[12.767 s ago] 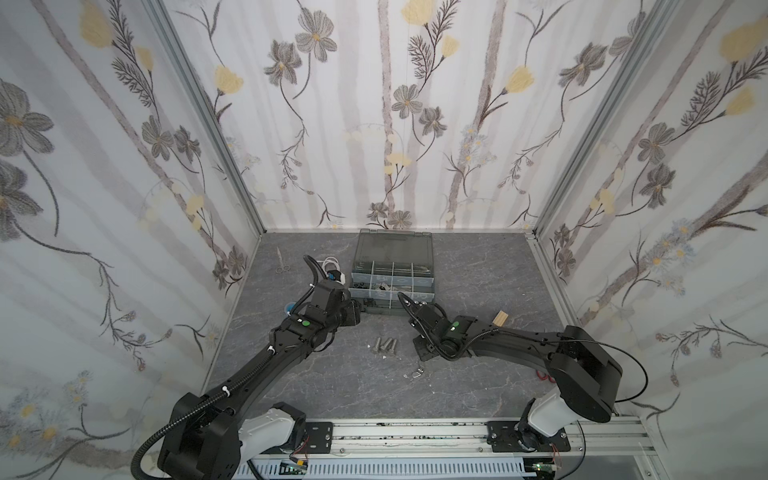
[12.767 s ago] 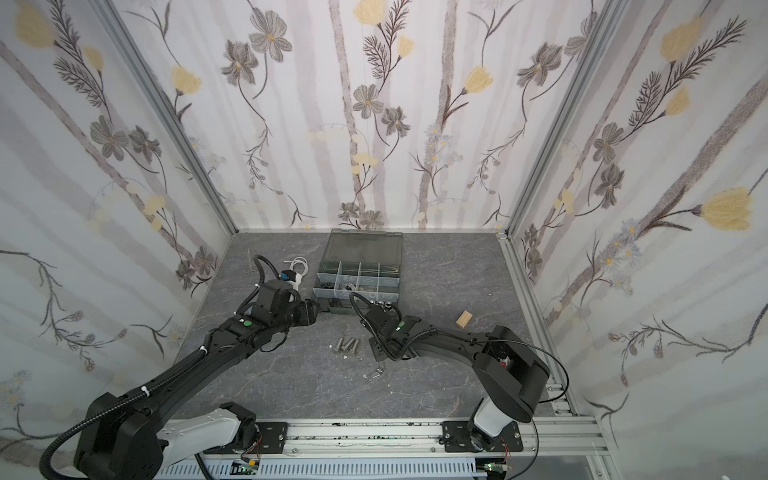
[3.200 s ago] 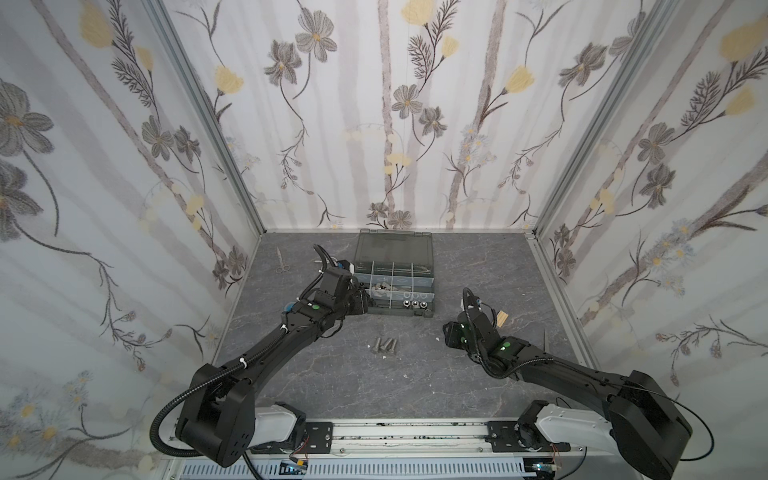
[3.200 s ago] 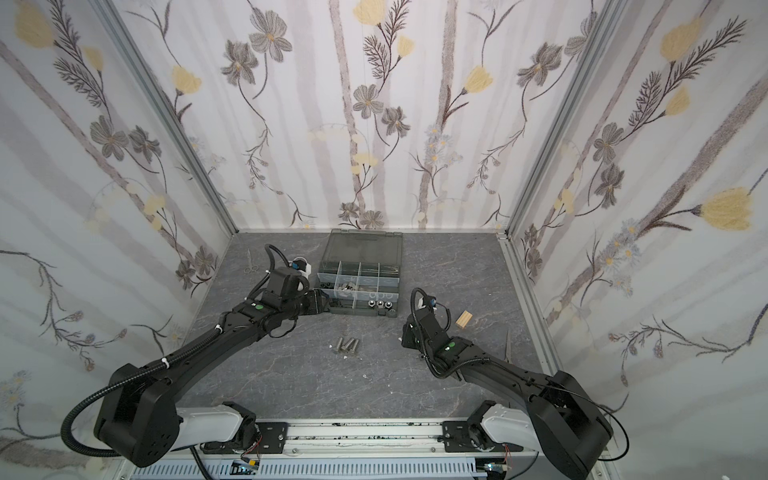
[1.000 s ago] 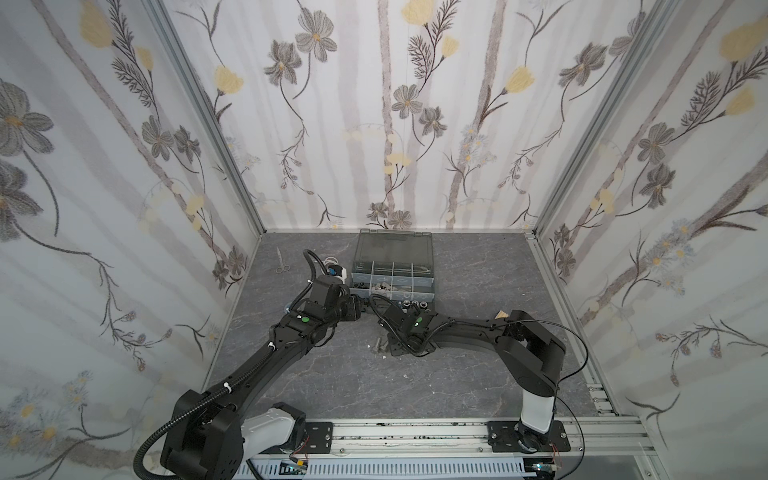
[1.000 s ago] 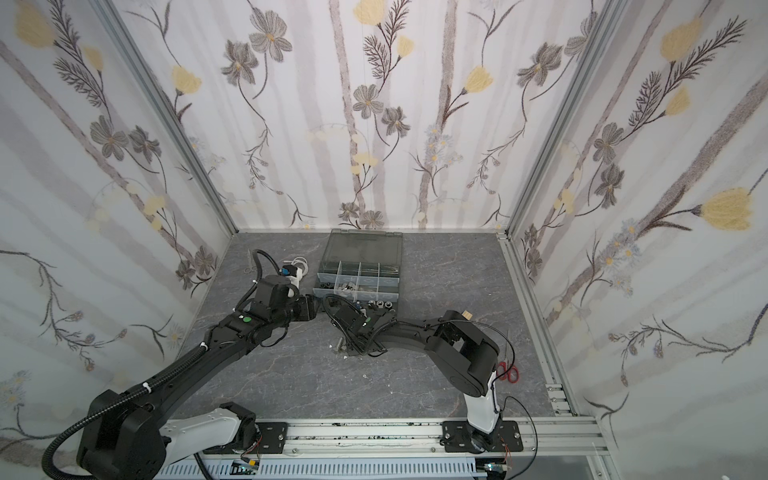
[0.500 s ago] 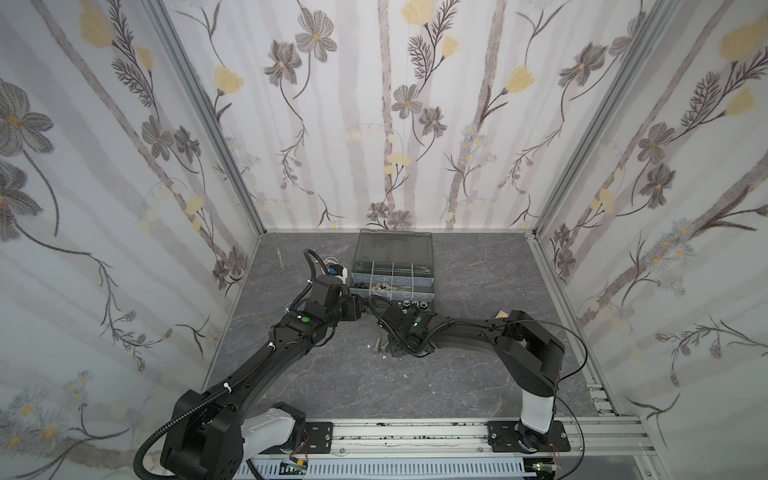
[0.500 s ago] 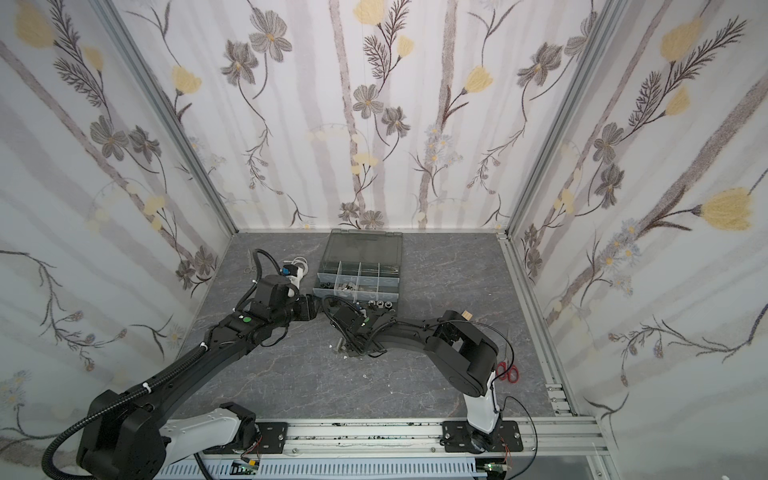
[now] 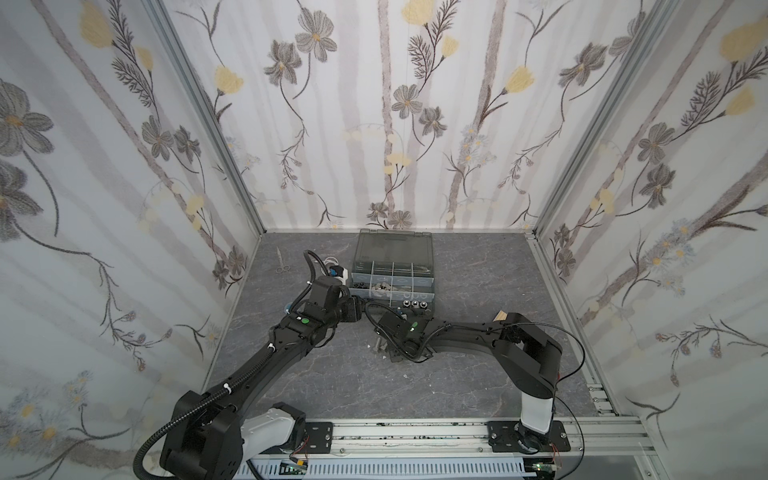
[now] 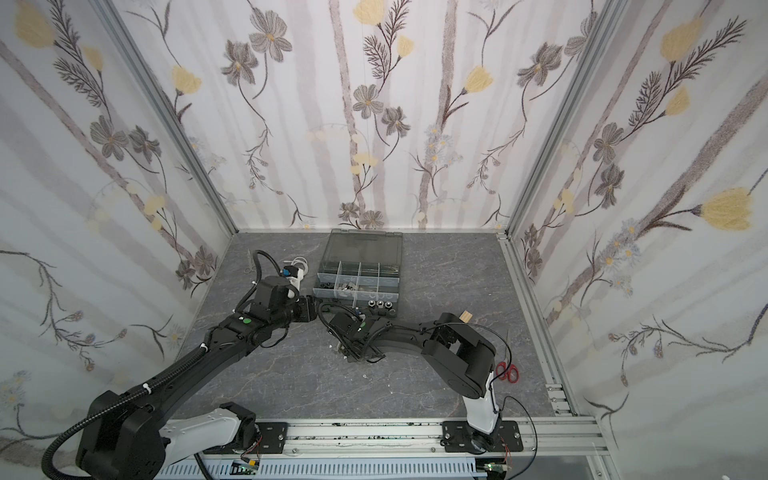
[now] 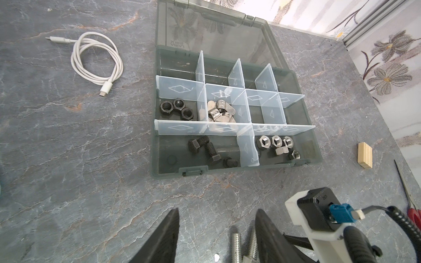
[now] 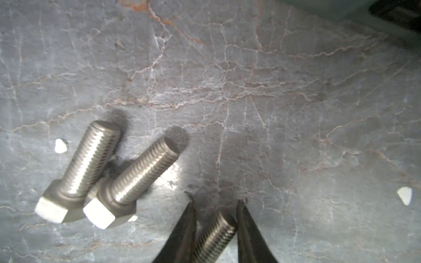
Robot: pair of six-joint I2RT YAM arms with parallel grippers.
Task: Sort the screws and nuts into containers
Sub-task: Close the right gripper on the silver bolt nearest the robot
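My right gripper (image 12: 215, 205) is shut on the threaded shaft of a silver screw (image 12: 214, 236), low over the table. Two more silver screws (image 12: 88, 159) (image 12: 141, 173) lie close together beside it. In both top views this gripper (image 9: 384, 349) (image 10: 343, 349) sits in front of the organizer case (image 9: 432, 286). My left gripper (image 11: 216, 216) hangs open and empty just before the case (image 11: 227, 169), with the two loose screws (image 11: 237, 246) under it. The containers hold black nuts (image 11: 176, 108), silver wing nuts (image 11: 218, 111), black screws (image 11: 205, 149) and silver hex nuts (image 11: 275, 143).
A coiled white cable (image 11: 95, 61) lies left of the case and a small wooden block (image 11: 365, 155) to its right. Red-handled scissors (image 10: 507, 371) rest by the right arm's base. Small metal scissors (image 9: 282, 262) lie at the back left. White specks dot the table.
My right arm has swung in from the right side to the loose screws, and its jaws have closed round one over the last second. The left arm has hardly moved.
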